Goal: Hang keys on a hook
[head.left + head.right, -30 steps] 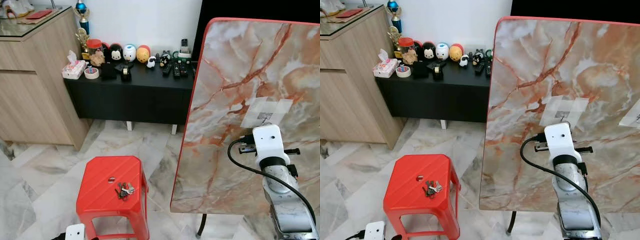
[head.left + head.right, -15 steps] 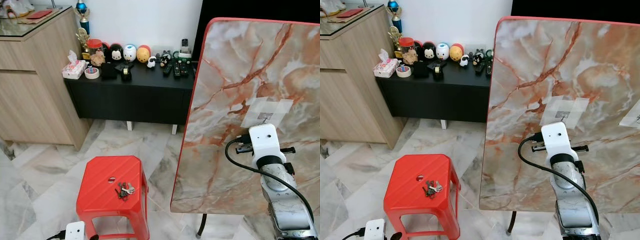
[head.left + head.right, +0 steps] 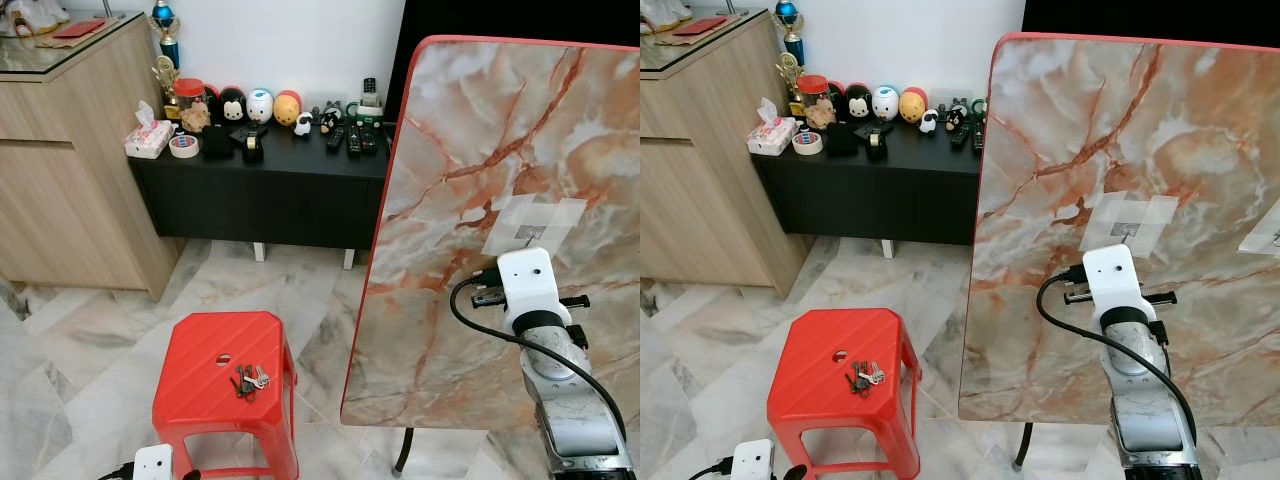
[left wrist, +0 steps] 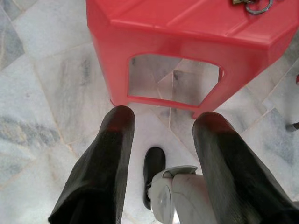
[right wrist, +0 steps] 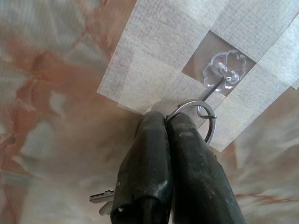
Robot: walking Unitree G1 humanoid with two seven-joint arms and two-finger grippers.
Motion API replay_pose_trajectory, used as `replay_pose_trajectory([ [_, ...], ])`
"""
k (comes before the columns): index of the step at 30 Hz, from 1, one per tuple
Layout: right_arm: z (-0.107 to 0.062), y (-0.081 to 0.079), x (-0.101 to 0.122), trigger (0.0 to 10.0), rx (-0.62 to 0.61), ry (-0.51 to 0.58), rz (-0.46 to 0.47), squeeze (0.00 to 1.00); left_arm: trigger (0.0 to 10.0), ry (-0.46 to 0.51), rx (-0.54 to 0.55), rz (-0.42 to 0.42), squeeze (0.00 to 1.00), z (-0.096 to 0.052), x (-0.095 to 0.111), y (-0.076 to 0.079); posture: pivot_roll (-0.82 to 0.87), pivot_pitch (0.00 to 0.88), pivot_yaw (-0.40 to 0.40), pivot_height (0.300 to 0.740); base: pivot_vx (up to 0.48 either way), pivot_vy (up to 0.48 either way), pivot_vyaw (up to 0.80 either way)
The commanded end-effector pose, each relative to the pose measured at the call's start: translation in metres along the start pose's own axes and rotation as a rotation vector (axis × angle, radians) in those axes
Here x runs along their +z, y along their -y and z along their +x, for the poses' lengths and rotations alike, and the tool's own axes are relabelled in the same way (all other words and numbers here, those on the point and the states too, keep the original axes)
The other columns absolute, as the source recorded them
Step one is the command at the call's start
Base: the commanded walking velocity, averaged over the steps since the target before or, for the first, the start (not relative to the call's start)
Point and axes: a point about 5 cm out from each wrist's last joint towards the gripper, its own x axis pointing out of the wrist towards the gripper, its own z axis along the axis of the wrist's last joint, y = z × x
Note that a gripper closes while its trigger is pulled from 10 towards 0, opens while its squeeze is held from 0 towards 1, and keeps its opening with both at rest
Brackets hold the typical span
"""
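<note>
- My right gripper (image 5: pixel 166 122) is up against the upright marble panel (image 3: pixel 480 130), jaws closed on the key ring (image 5: pixel 196 116), a key (image 5: pixel 100 199) dangling below.
- I hold the ring by its edge so its opening sits at the hook (image 5: pixel 211 88), which is taped to the panel's face; the wire tip looks threaded through.
- My left gripper (image 4: pixel 163 135) hangs with jaws apart, idle, beside the red stool (image 3: pixel 225 375).
- Another key bunch (image 3: pixel 250 380) lies mid-stool.
</note>
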Motion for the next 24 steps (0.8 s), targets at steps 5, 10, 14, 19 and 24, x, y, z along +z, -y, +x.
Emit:
replay_pose_trajectory([
  [5,0.0034,0.006,0.0015,10.0,-0.016,-0.007,0.017,0.0,10.0,0.002,-0.003,0.008,0.0,0.0011,0.0025,-0.0006,0.04,0.0,-0.066,0.74,0.0,0.0,0.0],
  [10,0.0029,0.0048,0.0005,10.0,-0.012,-0.01,0.021,0.0,10.0,0.001,-0.001,0.008,0.0,0.0014,0.0036,-0.0023,0.04,0.0,-0.067,0.74,0.0,0.0,0.0],
  [14,0.0018,0.0029,-0.0004,10.0,-0.005,-0.015,0.023,0.0,10.0,0.001,0.0,0.009,0.0,0.0012,0.0033,-0.0027,0.04,0.0,-0.066,0.74,0.0,0.0,0.0],
  [19,-0.0004,0.0012,0.0009,10.0,-0.005,-0.01,0.032,1.0,10.0,-0.001,0.002,0.008,0.0,0.0008,0.0022,-0.0027,0.03,0.0,-0.065,0.74,0.0,0.0,0.0],
  [24,-0.0032,0.0002,0.0004,10.0,-0.015,-0.007,0.042,1.0,10.0,-0.002,0.002,0.011,0.0,0.0005,0.0016,-0.0024,0.03,0.0,-0.063,0.74,0.0,0.0,0.0],
])
